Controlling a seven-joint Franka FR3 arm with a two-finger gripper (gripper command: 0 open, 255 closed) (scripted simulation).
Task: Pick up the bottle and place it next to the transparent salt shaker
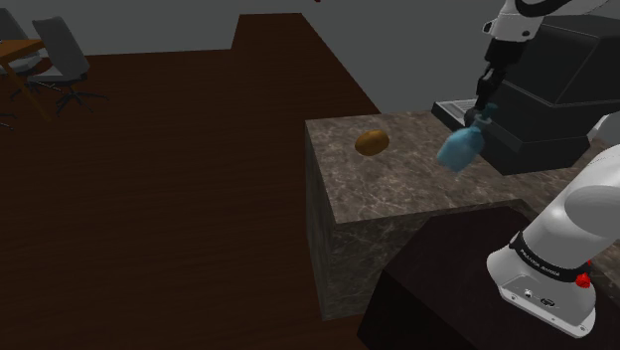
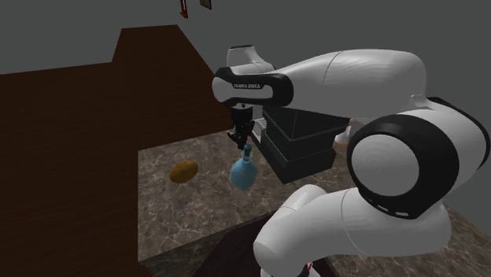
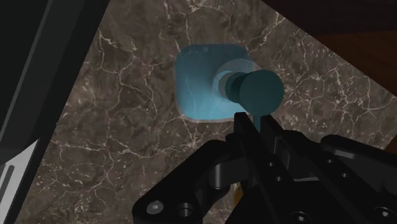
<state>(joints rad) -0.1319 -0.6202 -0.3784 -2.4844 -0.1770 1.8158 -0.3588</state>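
step: carry phase I'd say, the blue bottle is up off the surface, hanging tilted just in front of the black machine
jaws: clamped on the bottle's top
next: spot the salt shaker, swing over, then lower the bottle gently beside it without bumping it

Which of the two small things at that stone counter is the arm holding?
The blue bottle: the gripper clasps its neck and it hangs tilted above the counter. The brown lump lies alone on the counter, untouched.
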